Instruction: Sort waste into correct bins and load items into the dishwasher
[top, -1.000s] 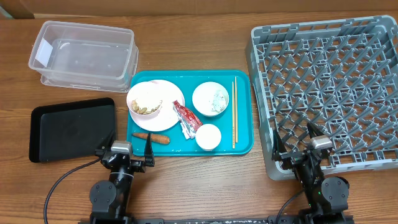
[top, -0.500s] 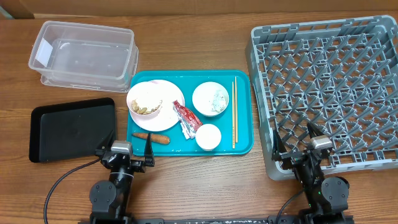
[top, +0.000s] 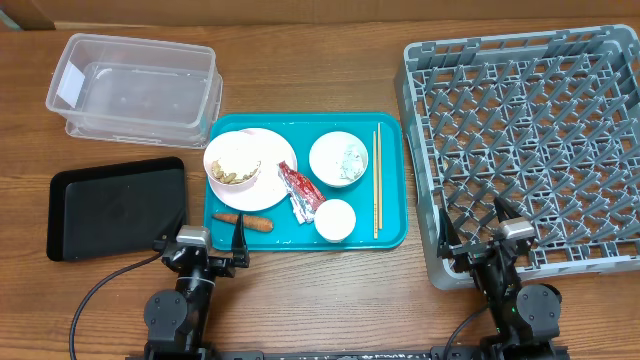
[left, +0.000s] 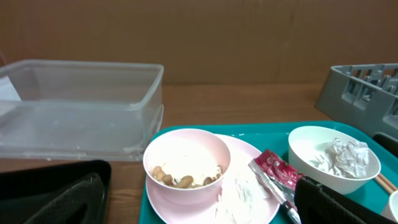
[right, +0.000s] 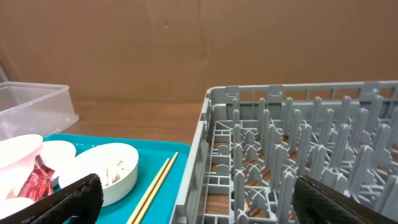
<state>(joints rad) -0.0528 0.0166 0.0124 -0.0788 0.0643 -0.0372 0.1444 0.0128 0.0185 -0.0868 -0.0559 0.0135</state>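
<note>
On the teal tray (top: 390, 225) a pale plate (top: 272, 172) carries a bowl of beige food scraps (top: 232, 162). A red foil wrapper (top: 300, 191) lies beside it and an orange carrot (top: 246, 221) below it. A second bowl (top: 338, 158) holds crumpled white tissue (left: 339, 153). A small white cup (top: 335, 220) and wooden chopsticks (top: 377, 180) are also on the tray. My left gripper (top: 200, 243) stands open just in front of the tray's near left corner. My right gripper (top: 472, 228) stands open at the grey dish rack's (top: 530, 130) near left corner. Both are empty.
A clear plastic tub (top: 135, 88) with a white label stands at the back left. A shallow black tray (top: 110, 208) lies left of the teal tray, close to my left gripper. Cardboard walls off the far side of the table.
</note>
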